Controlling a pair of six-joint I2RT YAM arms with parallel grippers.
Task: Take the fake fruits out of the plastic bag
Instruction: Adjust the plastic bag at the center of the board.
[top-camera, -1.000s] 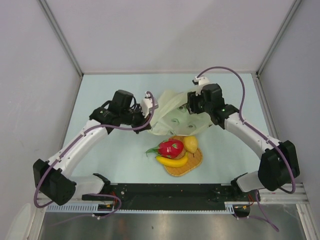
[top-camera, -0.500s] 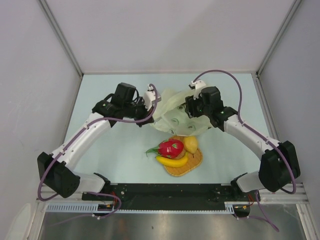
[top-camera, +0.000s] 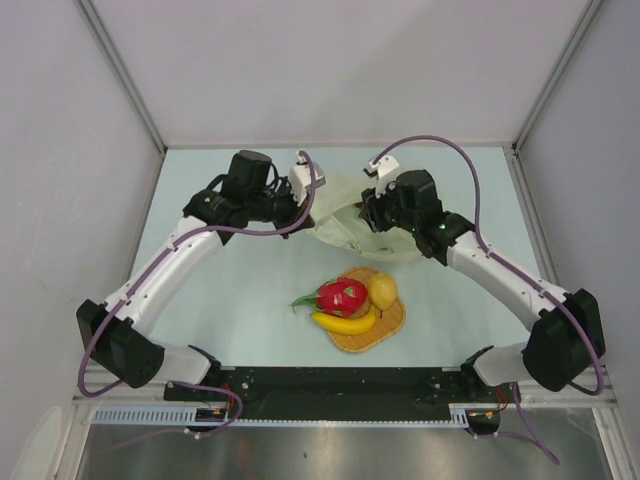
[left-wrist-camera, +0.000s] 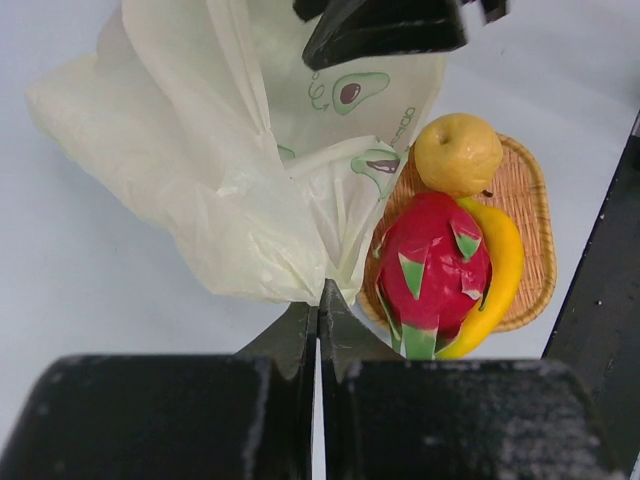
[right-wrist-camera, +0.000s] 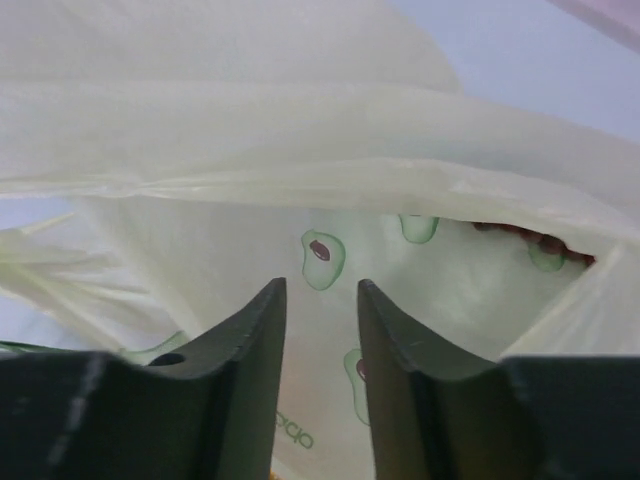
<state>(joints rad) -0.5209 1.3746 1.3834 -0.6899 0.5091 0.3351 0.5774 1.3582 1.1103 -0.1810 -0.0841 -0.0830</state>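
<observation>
Pale green tabletop (top-camera: 220, 290), grey walls (top-camera: 330, 70) on three sides. Upper middle of the overhead view: the plastic bag (top-camera: 343, 228), lifted and bunched between both arms. Fingers of the left gripper (left-wrist-camera: 318, 305) are pressed together on a gathered fold of bag film at the bottom centre of the left wrist view. From that pinch the bag spreads toward the upper left of the frame, small avocado prints showing. At the bag's right side overhead, the right gripper (right-wrist-camera: 320, 300) has its fingers a narrow gap apart, with nothing seen clamped between them and bag film filling the frame beyond. At the right edge of the right wrist view, a strip of dark red lumps sits inside a fold of the bag, the grape bunch (right-wrist-camera: 540, 242) by its look. Just below the bag overhead lies a round orange woven mat (top-camera: 392, 325). On it are the dragon fruit (top-camera: 342, 295), the lemon (top-camera: 382, 290) touching its right side, and the banana (top-camera: 345, 323) curving along its lower edge.
</observation>
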